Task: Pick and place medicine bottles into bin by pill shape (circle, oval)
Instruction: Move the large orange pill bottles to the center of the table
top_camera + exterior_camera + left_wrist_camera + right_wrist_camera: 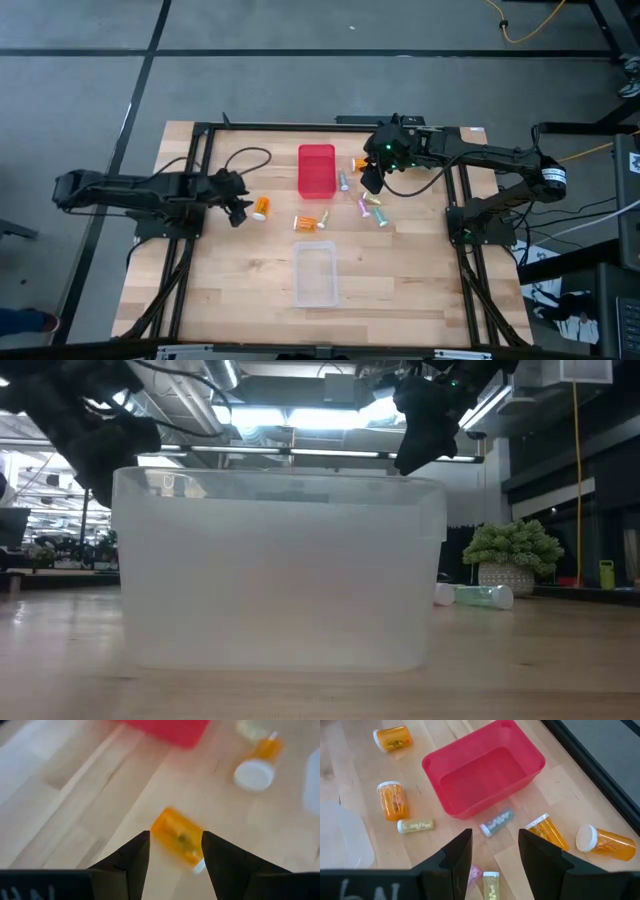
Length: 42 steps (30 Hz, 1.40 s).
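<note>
Bottles are lying scattered between the red bin [316,170] and the clear bin [314,273], most of them at the red bin's right and near side, none in either bin yet. I am holding the left gripper [240,207] just left of one orange bottle [261,207]; in its wrist view the jaws are standing wide apart and empty, with that bottle [178,836] lying on its side between and ahead of the tips. I am keeping the right gripper [371,183] above the cluster right of the red bin, jaws also apart and holding nothing, over a small grey-green bottle [496,822]. I am judging the left pick risky: the round bottle is lying skewed to the fingers, so closing could roll or squirt it away. On the right, crowded neighbours could get nudged.
</note>
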{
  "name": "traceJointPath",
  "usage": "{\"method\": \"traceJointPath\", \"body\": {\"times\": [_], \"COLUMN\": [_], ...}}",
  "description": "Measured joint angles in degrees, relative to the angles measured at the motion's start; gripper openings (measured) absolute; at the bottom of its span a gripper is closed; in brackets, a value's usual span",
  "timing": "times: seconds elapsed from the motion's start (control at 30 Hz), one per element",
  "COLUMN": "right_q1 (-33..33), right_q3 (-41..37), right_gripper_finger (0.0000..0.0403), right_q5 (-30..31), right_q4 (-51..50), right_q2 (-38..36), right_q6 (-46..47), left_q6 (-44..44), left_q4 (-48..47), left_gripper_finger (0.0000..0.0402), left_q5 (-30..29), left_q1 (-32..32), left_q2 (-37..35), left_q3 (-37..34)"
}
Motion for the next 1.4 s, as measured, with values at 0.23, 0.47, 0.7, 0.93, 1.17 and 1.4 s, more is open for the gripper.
{"method": "traceJointPath", "body": {"times": [0.23, 0.47, 0.7, 0.93, 1.17, 1.4], "right_q1": [-0.01, 0.0, 0.0, 0.0, 0.0, 0.0], "right_q3": [0.0, 0.0, 0.0, 0.0, 0.0, 0.0], "right_gripper_finger": [0.0162, 0.0162, 0.0162, 0.0162, 0.0162, 0.0162], "right_q5": [-0.02, -0.02, -0.03, -0.04, -0.04, -0.04], "right_q4": [0.0, 0.0, -0.02, -0.04, -0.11, -0.39], "right_q2": [0.0, 0.0, 0.0, 0.0, 0.0, 0.0], "right_q6": [-0.13, -0.15, -0.15, -0.16, -0.15, -0.17], "left_q6": [0.01, -2.89, -4.52, -4.48, -2.87, -12.33], "left_q4": [-6.88, -6.9, 3.1, 28.14, 22.04, -6.3], "left_gripper_finger": [0.0173, 0.0173, 0.0173, 0.0173, 0.0173, 0.0173], "left_q5": [-4.25, -8.24, -8.19, 0.58, 6.98, 2.33], "left_q1": [0.0, -1.18, -1.18, -1.19, -1.2, -1.49], "left_q2": [8.94, 18.15, 26.31, 34.4, 33.51, 27.54], "left_q3": [4.39, 4.34, 4.31, 4.31, 6.99, 12.5]}}
